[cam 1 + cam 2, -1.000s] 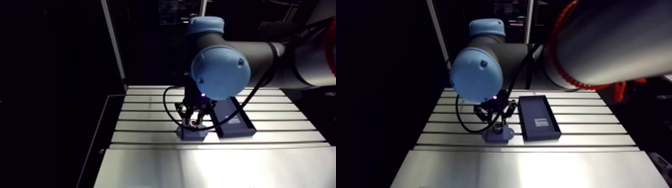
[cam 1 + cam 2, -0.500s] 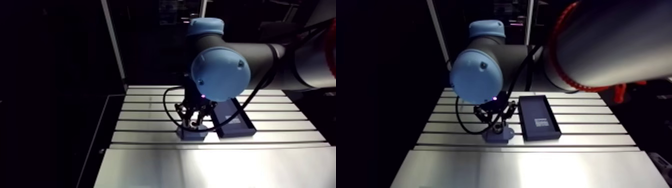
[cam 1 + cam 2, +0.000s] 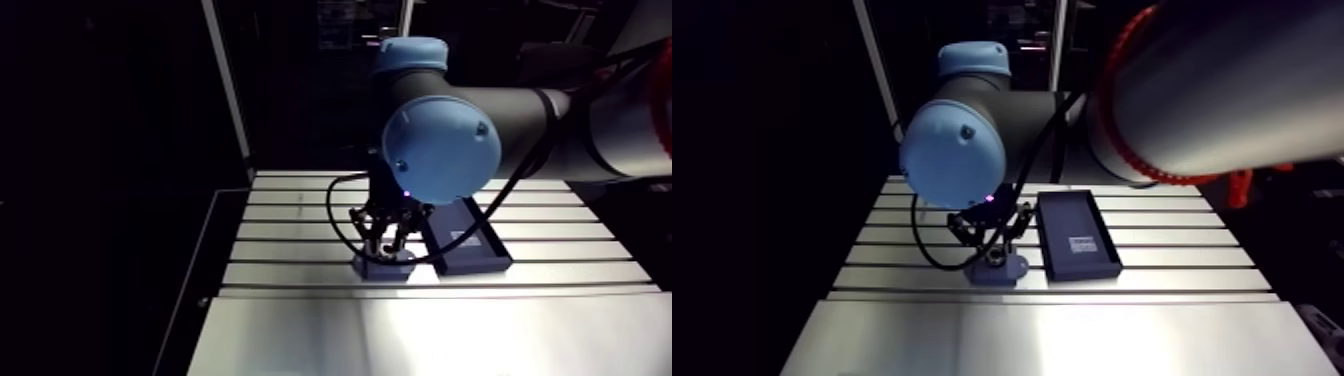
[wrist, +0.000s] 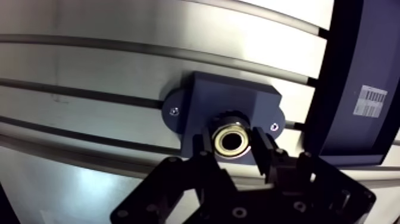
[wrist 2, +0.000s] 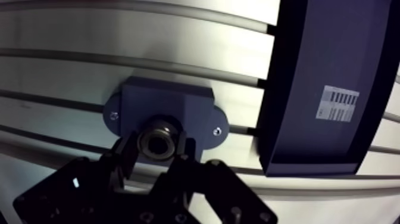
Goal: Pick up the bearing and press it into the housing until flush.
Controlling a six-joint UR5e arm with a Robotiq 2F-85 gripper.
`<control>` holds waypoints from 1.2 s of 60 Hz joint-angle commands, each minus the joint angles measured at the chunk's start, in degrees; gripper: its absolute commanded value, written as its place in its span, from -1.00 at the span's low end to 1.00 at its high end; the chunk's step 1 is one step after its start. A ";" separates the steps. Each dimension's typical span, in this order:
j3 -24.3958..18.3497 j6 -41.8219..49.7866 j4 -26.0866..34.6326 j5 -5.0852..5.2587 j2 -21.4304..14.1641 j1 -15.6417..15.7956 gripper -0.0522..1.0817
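Slotted counter (image 4: pixel 89 65), dark tray (image 5: pixel 321 77) lying just beside the blue housing (image 4: pixel 238 101). The gripper (image 4: pixel 233 143) is right over the housing, fingers pinched in on the bearing (image 4: pixel 231 138), which sits at the housing's bore. Can't tell if it's flush.

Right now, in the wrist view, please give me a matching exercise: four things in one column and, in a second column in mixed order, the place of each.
Things:
1. round metal bearing
2. dark blue housing block with two screws
3. dark blue rectangular tray
4. white barcode label

Places:
A. inside the tray
B. held between the fingers of the tool
C. beside the housing, on the slotted aluminium table
D. under the bearing

Pairs: 1-B, 2-D, 3-C, 4-A.
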 commanded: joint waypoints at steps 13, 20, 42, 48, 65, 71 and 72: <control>0.03 0.03 0.01 0.00 0.12 0.00 0.22; 0.03 0.03 -0.07 0.00 0.12 0.00 0.22; 0.03 0.03 0.00 0.00 0.46 -0.09 0.22; 0.03 0.03 -0.07 0.00 0.56 -0.09 0.22; 0.03 0.03 -0.07 0.00 0.56 -0.18 0.22; 0.03 0.03 -0.08 0.00 0.56 -0.18 0.22; 0.03 0.03 -0.08 0.00 0.56 -0.18 0.22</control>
